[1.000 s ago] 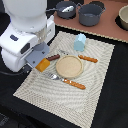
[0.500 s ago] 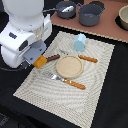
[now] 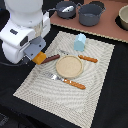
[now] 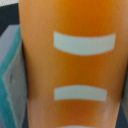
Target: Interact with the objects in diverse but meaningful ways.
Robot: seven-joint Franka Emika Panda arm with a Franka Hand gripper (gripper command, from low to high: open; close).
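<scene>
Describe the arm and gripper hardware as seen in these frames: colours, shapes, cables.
The arm is glossy white with rounded, bulbous link housings and dark seams at the joints. A thin black cable trails off its lower side toward the exterior view's left. The gripper is a boxy grey block at the end. No legible markings.

light: bright, even, soft | shadows: faint, beside the plate (image 3: 68, 66) and blue block (image 3: 80, 42) | exterior view: small, grainy, a bit fuzzy | wrist view: very blurry, bread loaf (image 4: 75, 65) too close, out of focus
</scene>
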